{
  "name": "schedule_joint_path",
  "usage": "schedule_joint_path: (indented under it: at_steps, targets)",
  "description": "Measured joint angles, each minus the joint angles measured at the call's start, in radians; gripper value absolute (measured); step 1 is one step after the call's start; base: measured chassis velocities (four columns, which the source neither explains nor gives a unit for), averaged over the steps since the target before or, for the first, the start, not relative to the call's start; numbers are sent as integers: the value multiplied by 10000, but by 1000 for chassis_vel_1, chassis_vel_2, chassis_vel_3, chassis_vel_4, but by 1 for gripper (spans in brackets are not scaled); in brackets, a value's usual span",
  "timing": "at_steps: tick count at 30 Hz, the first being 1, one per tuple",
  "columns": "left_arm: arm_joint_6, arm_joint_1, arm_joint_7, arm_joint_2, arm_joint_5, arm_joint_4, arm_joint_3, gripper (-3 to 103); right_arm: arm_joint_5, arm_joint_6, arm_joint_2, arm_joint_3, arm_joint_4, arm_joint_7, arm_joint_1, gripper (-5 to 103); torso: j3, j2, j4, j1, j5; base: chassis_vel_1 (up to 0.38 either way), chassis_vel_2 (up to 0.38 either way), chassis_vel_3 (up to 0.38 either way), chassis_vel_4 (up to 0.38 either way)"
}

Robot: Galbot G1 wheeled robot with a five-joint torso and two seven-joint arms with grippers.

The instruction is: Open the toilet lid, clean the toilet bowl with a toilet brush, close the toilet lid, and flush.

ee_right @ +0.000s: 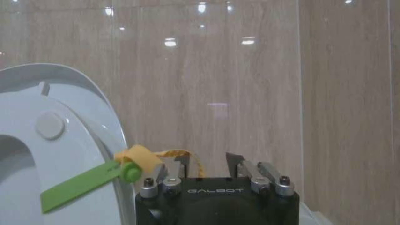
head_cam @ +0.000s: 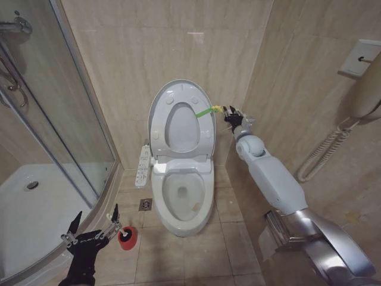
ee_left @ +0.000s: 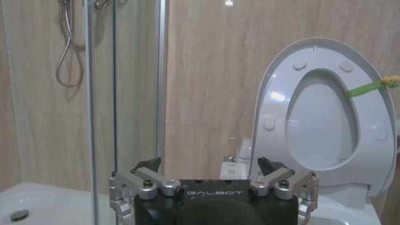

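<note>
The toilet lid point(head_cam: 180, 128) stands upright against the back wall, with the seat ring point(head_cam: 205, 134) raised against it; both also face the left wrist view point(ee_left: 325, 122). A green strap point(head_cam: 204, 112) ending in a yellow loop point(ee_right: 140, 157) hangs off the seat's edge. My right gripper point(head_cam: 233, 112) is right at that loop, fingers a little apart, and the loop curls around one finger point(ee_right: 181, 165). The toilet bowl point(head_cam: 159, 196) is uncovered. My left gripper point(head_cam: 96, 213) hangs open low beside the red cup holder point(head_cam: 127, 238). I can make out the toilet brush handle.
A curved glass shower enclosure point(head_cam: 53, 119) with a white tray stands at the left. A white button panel point(head_cam: 143, 167) sits beside the bowl and a floor drain point(head_cam: 145, 204) lies below it. On the right wall are a handset with coiled cord point(head_cam: 366, 89) and a paper holder point(head_cam: 277, 229).
</note>
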Motion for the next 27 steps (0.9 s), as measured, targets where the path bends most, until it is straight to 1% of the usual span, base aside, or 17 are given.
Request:
schedule_joint_path:
  at_steps: [1, 2, 8, 9, 15, 16, 23, 26, 27]
  targets:
    - [0, 0, 0, 0, 0, 0, 0, 100, 18, -19, -28, 5, 82, 4, -62, 21, 0, 0, 0, 0, 0, 0, 0, 0, 0]
    - [0, 0, 0, 0, 0, 0, 0, 100, 47, -53, -80, 14, 247, 10, -184, 48, 0, 0, 1, 0, 0, 0, 0, 0, 0]
    - [0, 0, 0, 0, 0, 0, 0, 100, 100, -152, -209, 24, 774, 37, -529, 48, 0, 0, 1, 0, 0, 0, 0, 0, 0]
    - [0, 0, 0, 0, 0, 0, 0, 100, 107, -185, -230, 30, 896, 51, -611, 76, 0, 0, 1, 0, 0, 0, 0, 0, 0]
    - [0, 0, 0, 0, 0, 0, 0, 100, 155, -292, -322, 91, 1415, 111, -987, 76, 0, 0, 4, 0, 0, 0, 0, 0, 0]
    - [0, 0, 0, 0, 0, 0, 0, 100, 321, -410, -484, 110, 1913, 242, -1360, 99, 0, 0, 3, 0, 0, 0, 0, 0, 0]
    - [0, 0, 1, 0, 0, 0, 0, 100, 421, -504, -774, 396, 2641, 360, -2191, 100, 0, 0, 4, 0, 0, 0, 0, 0, 0]
    - [0, 0, 0, 0, 0, 0, 0, 100, 601, -575, -976, 799, 3259, 488, -2856, 100, 0, 0, 4, 0, 0, 0, 0, 0, 0]
    - [0, 0, 0, 0, 0, 0, 0, 100, 601, -575, -976, 799, 3259, 488, -2856, 100, 0, 0, 4, 0, 0, 0, 0, 0, 0]
